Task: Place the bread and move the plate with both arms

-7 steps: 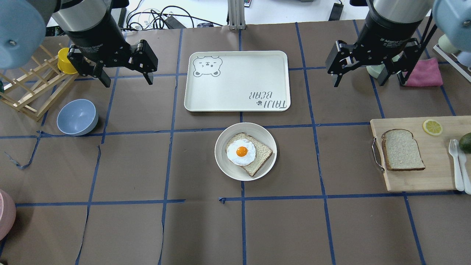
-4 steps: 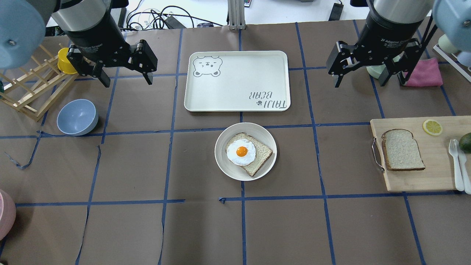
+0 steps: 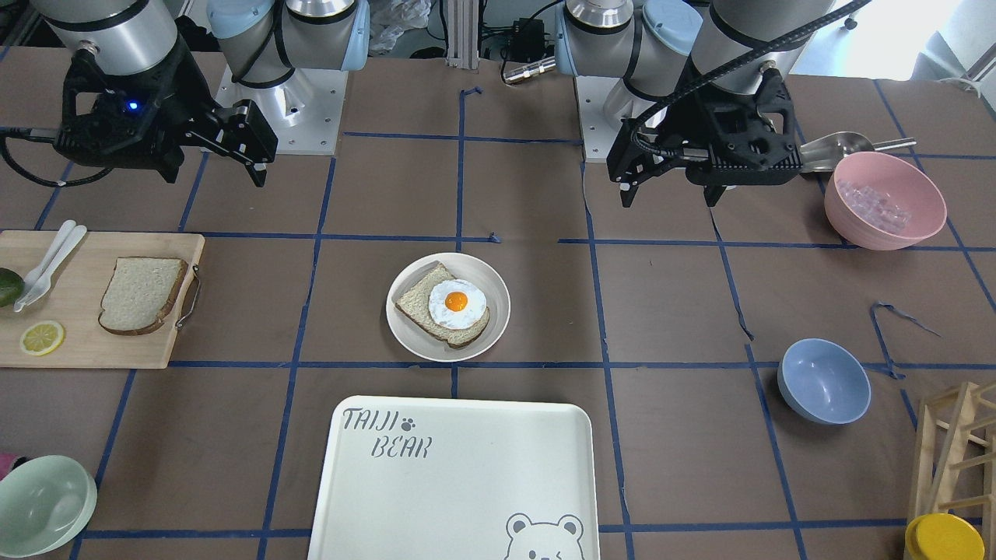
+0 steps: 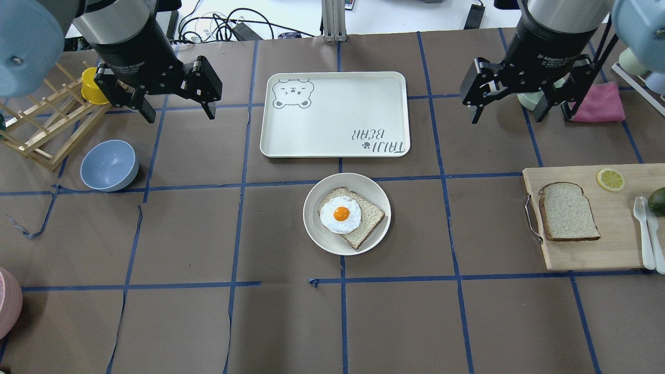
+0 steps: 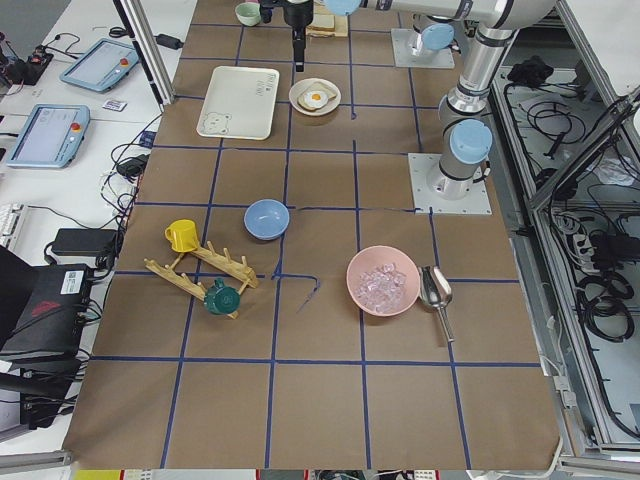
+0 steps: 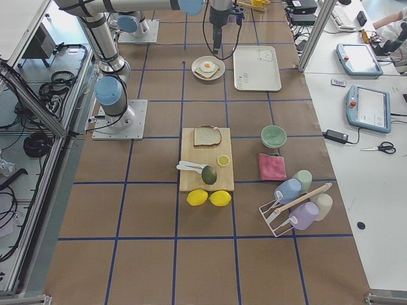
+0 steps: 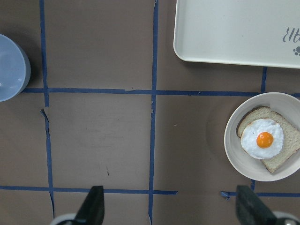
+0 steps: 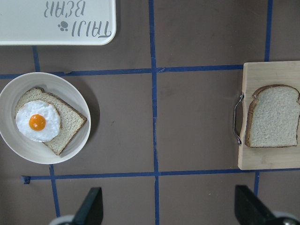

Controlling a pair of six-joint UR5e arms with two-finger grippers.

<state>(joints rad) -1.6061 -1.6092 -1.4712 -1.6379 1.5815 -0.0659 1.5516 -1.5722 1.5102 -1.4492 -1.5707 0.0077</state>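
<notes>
- Left gripper (image 4: 180,117): held above the table between the wooden rack (image 4: 41,130) and the tray (image 4: 335,130). Its jaws are spread wide, with nothing between them. In the left wrist view only its fingertips (image 7: 93,208) are seen, cut by the bottom edge.
- Right gripper (image 4: 506,118): also spread wide and empty, raised over the table beyond the cutting board (image 4: 613,254). The mint bowl (image 3: 43,502) is largely hidden behind it in the overhead view.
- Bread (image 4: 569,211): laid flat on the cutting board, just beside the metal handle (image 4: 530,218), touched by neither gripper.
- Plate (image 4: 313,228): set mid-table, near the tray's edge but apart from it. It carries a second slice (image 4: 371,218), partly covered by a fried egg (image 4: 340,214).
- Avocado (image 4: 659,201) and pink bowl (image 4: 8,306): both are cut off at the overhead frame edges.
- White utensils (image 4: 647,234): probably a fork and a spoon, though the overlap makes this hard to confirm.
- Side views: the grippers are too small for the jaws to be judged.
</notes>
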